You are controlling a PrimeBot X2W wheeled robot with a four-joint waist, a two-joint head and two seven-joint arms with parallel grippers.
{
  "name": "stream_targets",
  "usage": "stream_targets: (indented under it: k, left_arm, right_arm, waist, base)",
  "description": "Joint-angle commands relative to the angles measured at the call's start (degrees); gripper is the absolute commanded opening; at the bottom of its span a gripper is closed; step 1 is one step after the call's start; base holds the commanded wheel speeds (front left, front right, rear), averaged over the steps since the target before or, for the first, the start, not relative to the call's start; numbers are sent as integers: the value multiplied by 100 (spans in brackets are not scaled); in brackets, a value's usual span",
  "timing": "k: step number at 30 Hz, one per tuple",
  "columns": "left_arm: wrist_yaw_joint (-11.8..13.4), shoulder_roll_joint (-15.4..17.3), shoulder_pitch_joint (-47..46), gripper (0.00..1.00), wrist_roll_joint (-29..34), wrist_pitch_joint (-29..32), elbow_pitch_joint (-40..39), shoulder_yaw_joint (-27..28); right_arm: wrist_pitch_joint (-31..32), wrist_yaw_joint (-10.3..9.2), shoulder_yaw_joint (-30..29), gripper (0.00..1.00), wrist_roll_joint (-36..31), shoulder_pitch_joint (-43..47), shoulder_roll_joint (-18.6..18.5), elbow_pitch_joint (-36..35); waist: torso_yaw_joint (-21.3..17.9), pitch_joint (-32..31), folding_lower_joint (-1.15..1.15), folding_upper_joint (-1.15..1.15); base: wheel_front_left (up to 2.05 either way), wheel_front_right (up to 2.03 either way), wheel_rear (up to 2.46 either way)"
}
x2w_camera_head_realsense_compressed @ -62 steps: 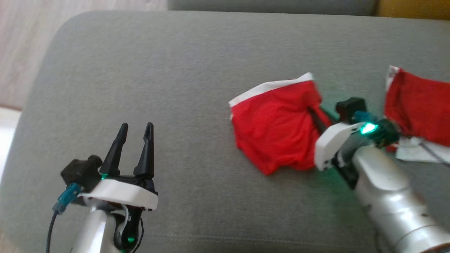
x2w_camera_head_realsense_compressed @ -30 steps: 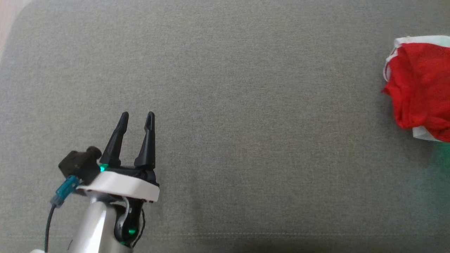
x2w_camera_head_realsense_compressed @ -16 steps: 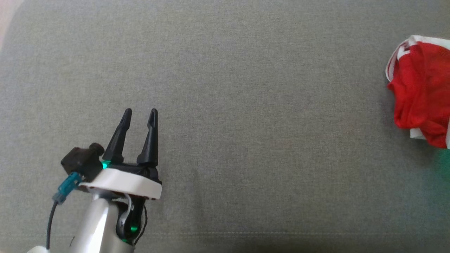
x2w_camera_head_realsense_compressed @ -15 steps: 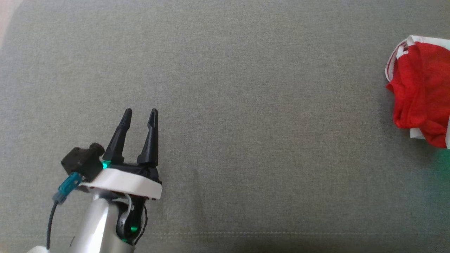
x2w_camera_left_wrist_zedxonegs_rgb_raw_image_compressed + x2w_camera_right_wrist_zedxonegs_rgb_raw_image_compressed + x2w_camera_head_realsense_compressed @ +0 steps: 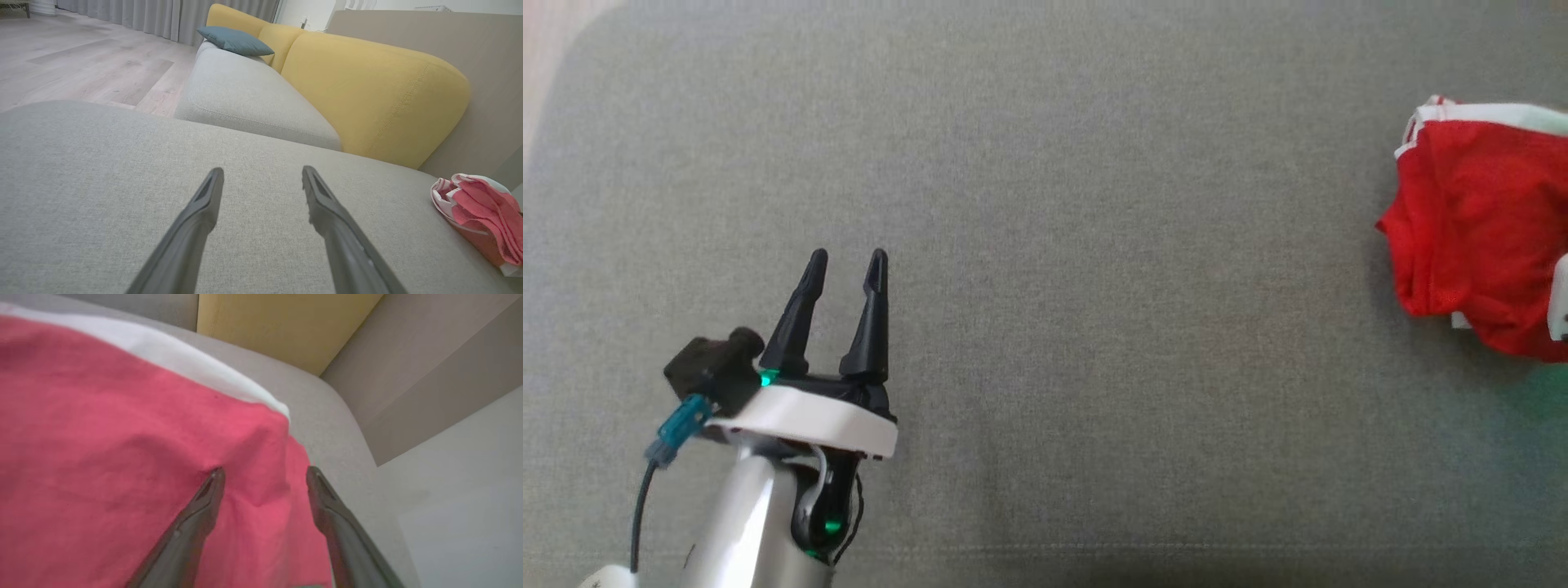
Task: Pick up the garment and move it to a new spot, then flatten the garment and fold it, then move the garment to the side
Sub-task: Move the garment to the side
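Two hands, both with fingers spread wide. The left hand hovers empty over bare grey cushion, well apart from the work. The right hand stands directly over the garment, fingertips at the red cloth. Nothing is pinched between the fingers, so we record it as gripping nothing.

Garment position: far right of the grey cushion in the head view, lying as a compact red bundle with its white band along the far side. In the right wrist view the cloth reaches close to the cushion's rounded end.

Our judgement: this is the setting-aside step, at the point of leaving the cloth where it lies.

Notes for doing it well:
- We would lift the right hand straight away from the cloth, along the line of its fingers. A sideways pull risks a fingertip catching a layer and dragging the fold open.
- Fingers should stay spread until well clear of the cloth.
- We cannot tell from these views whether any part overhangs the end, so we would check that. The fabric looks thin and slack and could slide off.
- The left hand need not move.
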Motion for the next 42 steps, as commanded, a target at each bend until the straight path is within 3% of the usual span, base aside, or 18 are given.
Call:
stream_targets:
  k: [1, 11, 23, 33, 42]
  left_arm:
    - [-35, 43, -101, 100, 31, -44, -174, 251]
    - [-35, 43, 194, 100, 66, -44, -233, 479]
    - [-33, 43, 609, 100, 130, -44, -368, 637]
    - [8, 43, 850, 100, 125, -44, -506, 631]
    - [83, 43, 1091, 100, 117, -44, -548, 507]
  right_arm:
    - [-117, -5, 52, 100, -42, -54, -34, -251]
    - [-817, -5, 314, 100, 128, -97, 571, -735]
    - [-1415, -5, 1169, 100, 1125, 822, 1410, -1474]
    - [-1965, -5, 1769, 100, 2098, 2036, 1555, -2048]
    - [-2376, -5, 2059, 100, 2634, 2703, 1557, -2104]
  waist:
    - [-15, -117, 0, 0]
    - [-108, -753, 0, 0]
    - [-119, -1372, 0, 0]
    - [15, -1512, 0, 0]
    - [105, -1617, 0, 0]
  base:
    - [0, 0, 0]
    - [0, 0, 0]
    - [0, 0, 0]
    - [0, 0, 0]
    - [0, 0, 0]
